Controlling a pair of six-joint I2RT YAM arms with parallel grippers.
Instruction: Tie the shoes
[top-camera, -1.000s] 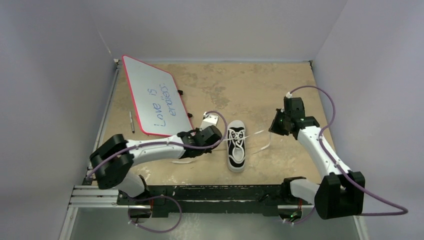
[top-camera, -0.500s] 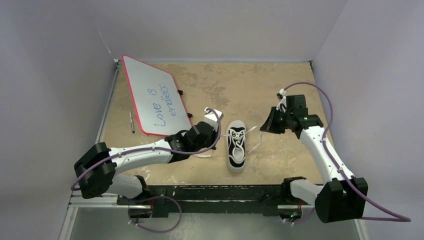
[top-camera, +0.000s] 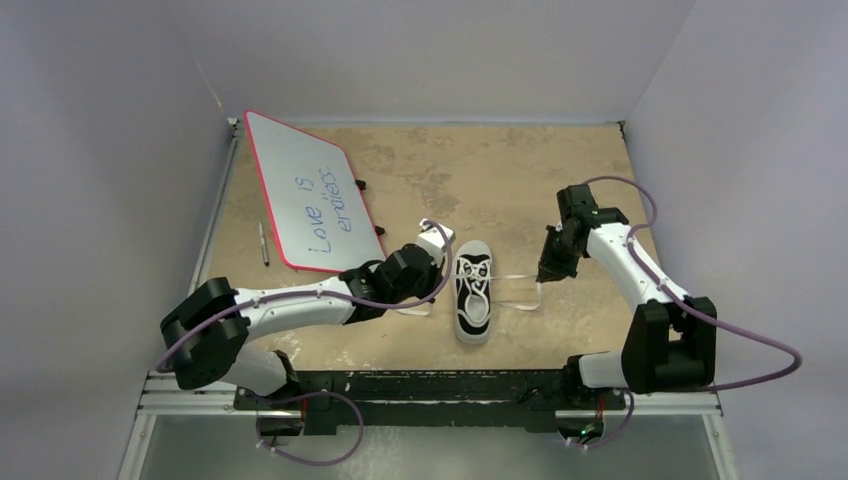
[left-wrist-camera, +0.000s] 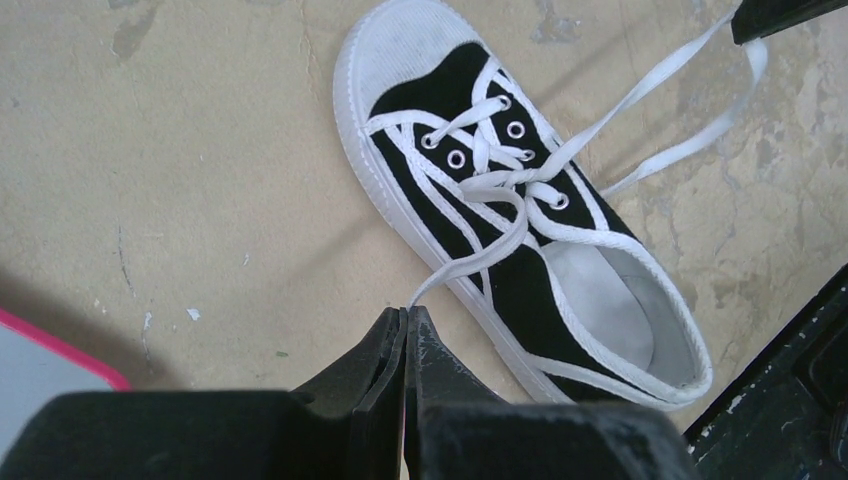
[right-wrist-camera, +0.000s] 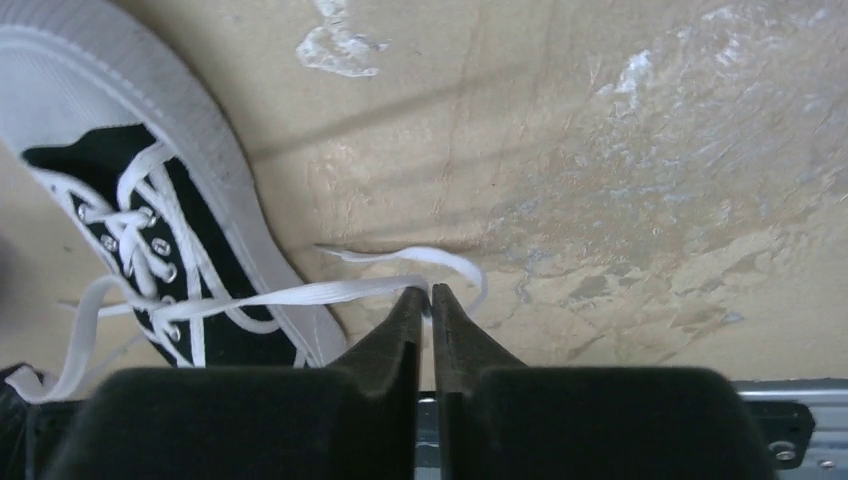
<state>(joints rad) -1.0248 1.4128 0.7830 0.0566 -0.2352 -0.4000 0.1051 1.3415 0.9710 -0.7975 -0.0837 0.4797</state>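
Note:
A small black sneaker with white stripes, white sole and toe cap lies mid-table, toe pointing away from the arms. It also shows in the left wrist view and the right wrist view. My left gripper is just left of the shoe, shut on one white lace that crosses the shoe's side. My right gripper is right of the shoe, shut on the other white lace, which runs nearly straight back to the eyelets. A loose lace loop curls beyond its tips.
A red-edged whiteboard with blue writing lies at the back left, a pen beside it. Grey walls enclose the table on three sides. A black rail runs along the near edge.
My right gripper has moved slightly toward the near edge, holding its lace out flat to the right. My left arm has shifted slightly up beside the shoe, still holding its lace.

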